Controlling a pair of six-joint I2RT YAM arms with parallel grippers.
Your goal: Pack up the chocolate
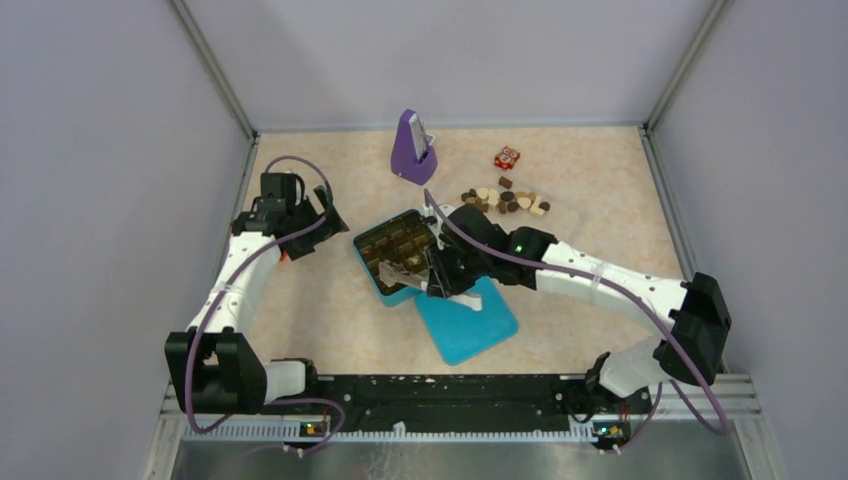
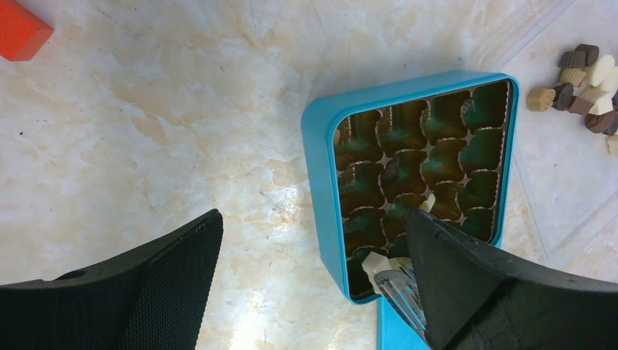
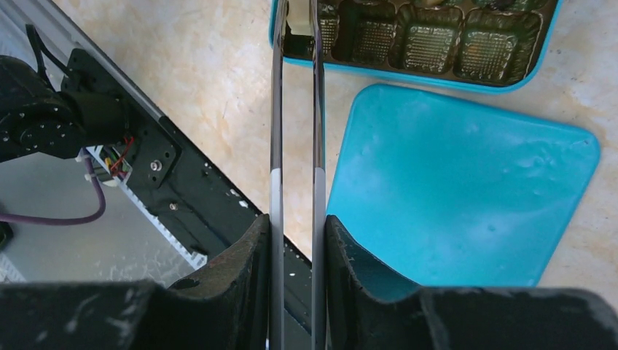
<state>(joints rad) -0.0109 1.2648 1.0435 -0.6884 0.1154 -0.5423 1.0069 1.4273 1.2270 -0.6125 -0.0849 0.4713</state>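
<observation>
Chocolate: small pieces in dark brown, light brown and cream-white, heaped loose on the desk beyond and to the right of the box.

- One cream-white piece is pinched in the tips of the tongs over a near cup of the box; a second pale piece is seen in a cup just beyond it.
- Handling, as judged: each piece is light, hard and smooth, and is likely to slip or twist if squeezed off-centre. It is best taken across two opposite sides, low on the piece.
- Box: blue, with a raised rim and a thin brown tray. Nearly all its cups appear unfilled.
- Lid: laid flat just beside the near side of the box.
- Right end effector: closed narrowly on the handles of the tongs, at the near edge of the box.
- Left end effector: spread wide and holding nothing, to the left of the box.
- Edges: the rim and the cup walls must be cleared by the tong tips.
- Open room: bare desk lies between the box and the heap. A purple wedge-shaped object stands beyond the box, and a red-and-white cube lies beyond the heap.
</observation>
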